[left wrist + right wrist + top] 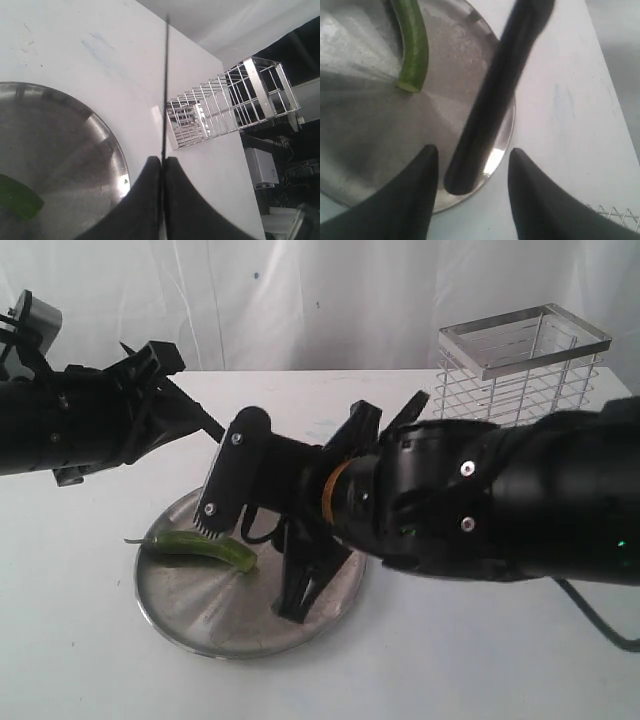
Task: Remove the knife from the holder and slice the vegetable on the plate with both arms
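Observation:
The green vegetable [200,548] lies curved on the left half of the steel plate [200,612]. My left gripper [176,400] is shut on the knife [208,425], above the plate's far left edge. In the left wrist view the blade [165,90] runs edge-on straight out from the shut left gripper [162,161]. My right gripper [252,565] stands open over the plate, the vegetable's cut end off to one side. In the right wrist view the knife [495,100] is a blurred dark bar ending between the right gripper's [472,152] open jaws, beside the vegetable [412,50].
The wire holder [520,370] stands at the back right of the white table, seen in the left wrist view as a silver basket [225,107]. The bulky right arm [500,500] fills the space between plate and holder. White cloth hangs behind.

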You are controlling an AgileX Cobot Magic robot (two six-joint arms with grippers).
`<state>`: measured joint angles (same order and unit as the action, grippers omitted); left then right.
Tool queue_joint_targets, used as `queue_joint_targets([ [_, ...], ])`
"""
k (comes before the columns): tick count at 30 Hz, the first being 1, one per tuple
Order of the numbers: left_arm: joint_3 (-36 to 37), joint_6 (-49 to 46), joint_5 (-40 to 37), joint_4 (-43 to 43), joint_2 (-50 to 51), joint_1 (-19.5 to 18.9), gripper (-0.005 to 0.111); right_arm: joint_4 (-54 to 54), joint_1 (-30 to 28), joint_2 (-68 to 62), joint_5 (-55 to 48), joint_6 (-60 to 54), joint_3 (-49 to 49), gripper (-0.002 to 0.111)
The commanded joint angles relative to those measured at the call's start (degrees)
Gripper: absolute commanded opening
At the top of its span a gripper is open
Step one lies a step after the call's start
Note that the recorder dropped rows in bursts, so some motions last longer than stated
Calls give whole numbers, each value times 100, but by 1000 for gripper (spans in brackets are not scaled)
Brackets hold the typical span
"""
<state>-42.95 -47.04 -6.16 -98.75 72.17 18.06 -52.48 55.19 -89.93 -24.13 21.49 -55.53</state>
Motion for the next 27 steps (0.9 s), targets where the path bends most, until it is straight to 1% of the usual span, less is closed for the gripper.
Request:
queue_joint_targets([
  [1, -32, 114, -48, -120, -23, -9, 0, -1038, 464, -165, -526, 1071, -36, 42],
  [2, -32, 200, -48, -120, -23, -9, 0, -1583, 556, -165, -663, 1601, -36, 42],
  [4, -32, 331, -106, -120, -23, -9, 0, -2176, 611, -165, -815, 2361, -36, 42],
  [6, -32, 353, -153, -120, -23, -9, 0, -2565, 611, -192, -1007, 2871, -36, 42],
  [13, -32, 379, -225, -120, -23, -9, 0, -2852, 644, -667, -1057, 3146, -41, 42],
  [17, -32, 379, -236, -120, -23, -9, 0, -3029, 644, -691, -1462, 3411, -41, 38],
  [21, -32, 379, -248, -120, -23, -9, 0, -3051, 644, -691, -1437, 3425, -41, 38],
  [27, -32, 379, -392, -120, -23, -9, 0, -3421, 644, -691, -1427, 3784, -41, 38],
])
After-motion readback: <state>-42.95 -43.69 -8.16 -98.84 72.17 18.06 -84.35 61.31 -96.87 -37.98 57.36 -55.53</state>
